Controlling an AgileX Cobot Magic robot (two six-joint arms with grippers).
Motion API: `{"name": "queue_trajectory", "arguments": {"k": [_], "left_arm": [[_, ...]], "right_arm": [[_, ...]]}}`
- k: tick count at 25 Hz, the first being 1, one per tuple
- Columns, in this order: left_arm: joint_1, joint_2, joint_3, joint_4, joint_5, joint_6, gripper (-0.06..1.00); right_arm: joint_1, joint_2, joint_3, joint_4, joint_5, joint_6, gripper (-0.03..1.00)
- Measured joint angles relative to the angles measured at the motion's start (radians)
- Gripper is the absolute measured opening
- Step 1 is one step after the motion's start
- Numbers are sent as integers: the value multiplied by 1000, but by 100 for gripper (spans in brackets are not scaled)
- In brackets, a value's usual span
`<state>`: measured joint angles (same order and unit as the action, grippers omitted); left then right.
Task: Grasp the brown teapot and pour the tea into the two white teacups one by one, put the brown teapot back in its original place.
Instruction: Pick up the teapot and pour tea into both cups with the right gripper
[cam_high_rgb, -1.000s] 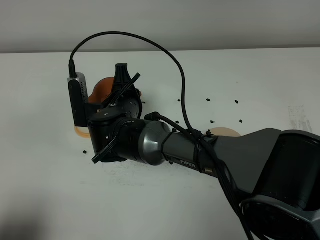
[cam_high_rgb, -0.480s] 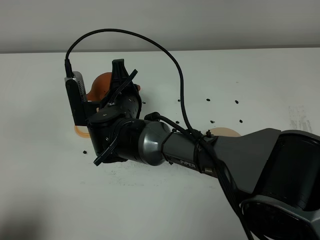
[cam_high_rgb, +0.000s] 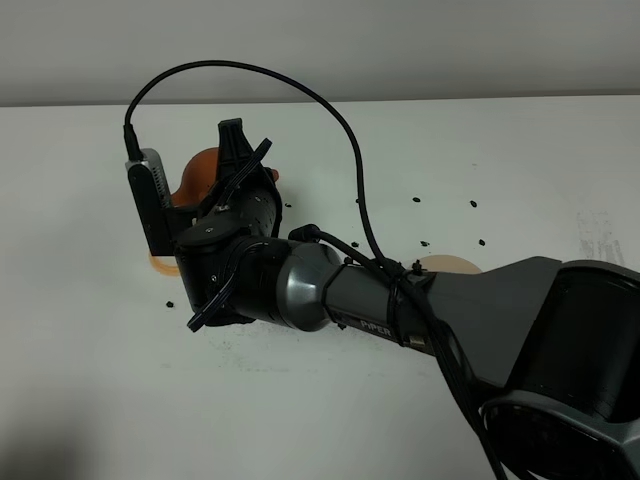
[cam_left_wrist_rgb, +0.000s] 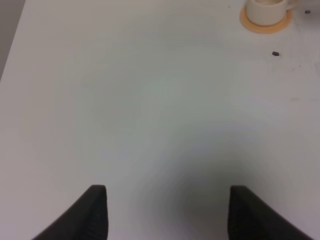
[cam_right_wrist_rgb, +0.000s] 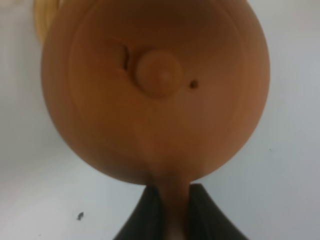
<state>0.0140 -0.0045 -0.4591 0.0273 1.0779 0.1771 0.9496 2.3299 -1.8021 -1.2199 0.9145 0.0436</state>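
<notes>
the brown teapot (cam_right_wrist_rgb: 155, 115) fills the right wrist view: a round, squat body of matte terracotta orange-brown, seen from above. its lid (cam_right_wrist_rgb: 165, 47) carries a smooth rounded knob (cam_right_wrist_rgb: 157, 74) with a tiny dark vent hole (cam_right_wrist_rgb: 193, 84) beside it. the narrow straight side handle (cam_right_wrist_rgb: 173, 222) runs between the dark jaws of the right gripper (cam_right_wrist_rgb: 172, 205), which pinch it from both sides. from the high camera only a curve of the pot shows behind that arm, over the left part of the white table (cam_high_rgb: 100, 380) and well apart from the pale beige disc (cam_high_rgb: 447, 264). the left gripper (cam_left_wrist_rgb: 167, 212) hangs over bare tabletop, jaws spread wide. a white teacup (cam_left_wrist_rgb: 267, 9) stands on an orange coaster (cam_left_wrist_rgb: 265, 26), well away from it.
</notes>
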Motion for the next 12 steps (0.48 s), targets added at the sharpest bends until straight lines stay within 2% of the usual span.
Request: {"name": "queue_trajectory", "arguments": {"k": [12], "left_arm": [[0,0,0,0,0,0,50]], "right_arm": [[0,0,0,-19,-15,-56,9]]}}
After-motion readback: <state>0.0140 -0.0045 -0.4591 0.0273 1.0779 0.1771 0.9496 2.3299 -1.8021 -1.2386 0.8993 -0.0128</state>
